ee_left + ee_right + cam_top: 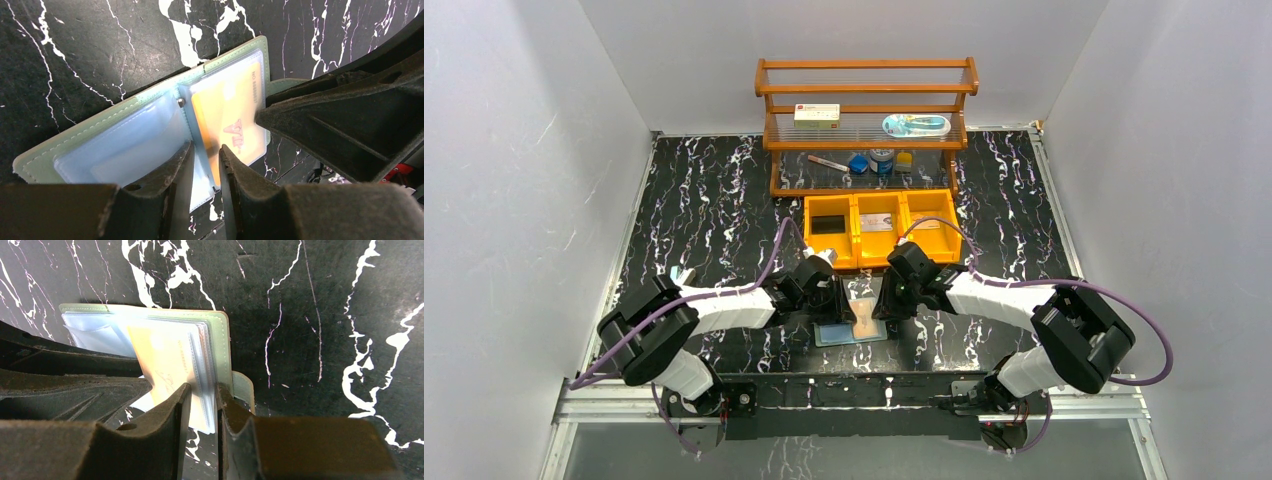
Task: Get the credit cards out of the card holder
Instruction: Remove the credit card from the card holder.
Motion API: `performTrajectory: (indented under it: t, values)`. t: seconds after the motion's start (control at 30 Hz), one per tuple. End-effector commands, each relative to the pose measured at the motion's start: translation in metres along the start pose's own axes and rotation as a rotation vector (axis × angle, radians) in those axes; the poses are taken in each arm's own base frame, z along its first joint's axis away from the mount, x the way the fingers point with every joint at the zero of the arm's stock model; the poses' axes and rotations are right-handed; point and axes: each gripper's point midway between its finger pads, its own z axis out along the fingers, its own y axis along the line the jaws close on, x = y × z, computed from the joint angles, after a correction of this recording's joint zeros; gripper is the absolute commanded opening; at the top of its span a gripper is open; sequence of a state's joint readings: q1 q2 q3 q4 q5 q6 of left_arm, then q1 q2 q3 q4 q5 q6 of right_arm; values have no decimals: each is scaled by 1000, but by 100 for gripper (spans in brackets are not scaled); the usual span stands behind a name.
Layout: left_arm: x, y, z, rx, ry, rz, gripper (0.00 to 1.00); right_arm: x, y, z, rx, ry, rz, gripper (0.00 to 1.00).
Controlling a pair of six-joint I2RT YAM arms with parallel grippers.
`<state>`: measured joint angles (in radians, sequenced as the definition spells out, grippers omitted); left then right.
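**Both arms on the open wallet, and it all comes down to the orange card's long edge**

The card holder (829, 333) lies opened flat on the worktop (704, 220), close to the near edge, between the two arms and well short of the orange bins (881, 228). Neither arm is really nearer, since both are right on it.

The orange-tan card (227, 110) sits in a clear pocket on the half by the snap tab (243, 390). In the left wrist view its long axis runs straight toward the left fingers (184, 161), and its long side edge lies at their tips, beside the spine. My guess is the left arm is the one meant to pull it out lengthwise.

The left fingers are almost together, straddling the edge of that pocket. I can't tell whether they're actually pinching anything. The right fingers (184, 399) look closed on the clear sleeves (200, 355) at the tab side, probably pinning the wallet down.

The overhead view only gives the layout and a strip of orange, with the arms covering the rest. Both wrist views show the card's face, and only the right wrist view shows how the sleeves are stacked. I can't make out any other cards.
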<state>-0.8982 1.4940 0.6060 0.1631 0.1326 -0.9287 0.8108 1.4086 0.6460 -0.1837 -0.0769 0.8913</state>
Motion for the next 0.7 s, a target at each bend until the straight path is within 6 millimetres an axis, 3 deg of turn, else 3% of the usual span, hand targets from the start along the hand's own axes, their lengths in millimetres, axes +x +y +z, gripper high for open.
performTrajectory:
  t: [0.0,0.17,0.37,0.67]
  values:
    - [17,17,2,-46,56,-7,24,-1,2,2,-13,-1,12,32]
    - [16,10,2,-21,69,4,28,-1,3,1,-18,-1,14,32]
    - [-5,9,-14,-77,-16,33,42,-1,5,2,-25,-4,21,32]
    - [-17,-18,-23,20,-50,90,45,-1,5,2,-25,-3,24,32]
